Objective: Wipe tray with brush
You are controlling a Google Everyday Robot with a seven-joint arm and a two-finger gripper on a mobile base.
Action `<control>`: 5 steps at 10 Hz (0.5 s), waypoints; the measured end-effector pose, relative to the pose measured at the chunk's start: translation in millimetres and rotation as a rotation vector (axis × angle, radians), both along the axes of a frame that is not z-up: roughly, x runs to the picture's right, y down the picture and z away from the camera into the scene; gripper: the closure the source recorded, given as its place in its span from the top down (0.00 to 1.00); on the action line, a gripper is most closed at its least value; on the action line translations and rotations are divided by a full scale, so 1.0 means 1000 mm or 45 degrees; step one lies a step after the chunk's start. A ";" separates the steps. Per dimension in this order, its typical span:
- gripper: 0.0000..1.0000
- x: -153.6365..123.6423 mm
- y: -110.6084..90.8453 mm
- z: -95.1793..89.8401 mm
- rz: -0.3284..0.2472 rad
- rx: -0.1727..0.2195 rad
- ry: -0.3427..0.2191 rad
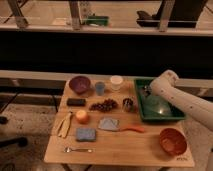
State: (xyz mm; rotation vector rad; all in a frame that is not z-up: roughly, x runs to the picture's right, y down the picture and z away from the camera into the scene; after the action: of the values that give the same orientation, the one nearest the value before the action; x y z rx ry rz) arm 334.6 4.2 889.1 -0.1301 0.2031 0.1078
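The deep-green tray [159, 116] with raised sides sits on the right side of the wooden table. My white arm comes in from the right and bends over it. My gripper [145, 91] hangs down inside the tray's far left corner. A brush [119, 126] with a grey head and an orange handle lies on the table left of the tray, apart from the gripper.
An orange bowl [173, 141] stands at the front right. A metal can [128, 104], grapes [104, 105], a blue cup [100, 88], a white cup [116, 82] and a purple bowl [79, 83] stand left of the tray. A blue sponge [85, 134], fork [77, 149], banana [65, 123] and orange fruit [82, 116] lie front left.
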 end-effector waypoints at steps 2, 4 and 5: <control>0.00 0.002 0.000 0.001 0.031 -0.028 -0.028; 0.00 0.004 0.001 0.001 0.052 -0.043 -0.054; 0.02 0.005 0.001 0.001 0.060 -0.045 -0.083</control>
State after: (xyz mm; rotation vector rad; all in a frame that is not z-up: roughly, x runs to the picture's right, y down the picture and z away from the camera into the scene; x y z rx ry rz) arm 339.9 5.0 890.1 -0.1732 0.1369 0.1465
